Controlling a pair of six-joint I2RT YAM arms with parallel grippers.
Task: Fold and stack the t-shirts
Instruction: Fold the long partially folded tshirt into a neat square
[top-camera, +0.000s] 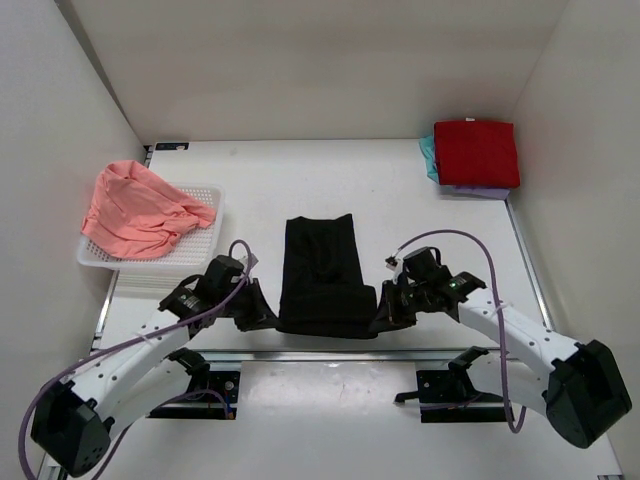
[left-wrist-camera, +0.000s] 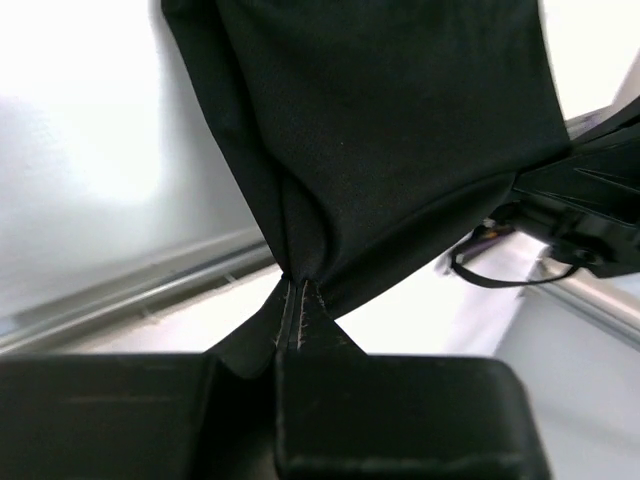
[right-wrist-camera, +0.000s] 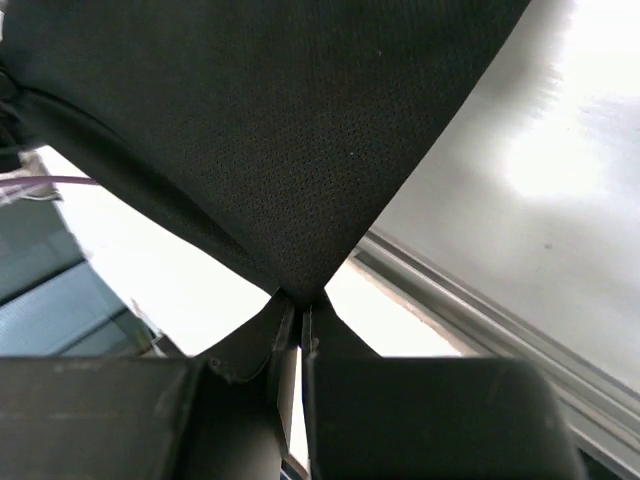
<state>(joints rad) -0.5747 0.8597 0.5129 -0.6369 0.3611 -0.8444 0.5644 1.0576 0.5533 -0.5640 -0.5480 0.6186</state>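
A black t-shirt (top-camera: 322, 275) lies as a narrow folded strip in the middle of the table, running front to back. My left gripper (top-camera: 262, 318) is shut on its near left corner, and the pinched black cloth (left-wrist-camera: 380, 150) fans out from the jaws (left-wrist-camera: 292, 300). My right gripper (top-camera: 384, 316) is shut on the near right corner, black cloth (right-wrist-camera: 290, 130) spreading up from its jaws (right-wrist-camera: 298, 305). A salmon-pink t-shirt (top-camera: 140, 210) lies heaped in the basket. A folded red t-shirt (top-camera: 476, 152) tops a stack at the back right, with teal (top-camera: 428, 152) and lilac (top-camera: 478, 192) edges showing beneath.
A white mesh basket (top-camera: 205, 245) stands at the left of the table. A metal rail (top-camera: 330, 354) runs along the table's near edge, just behind the arm bases. White walls close in the back and both sides.
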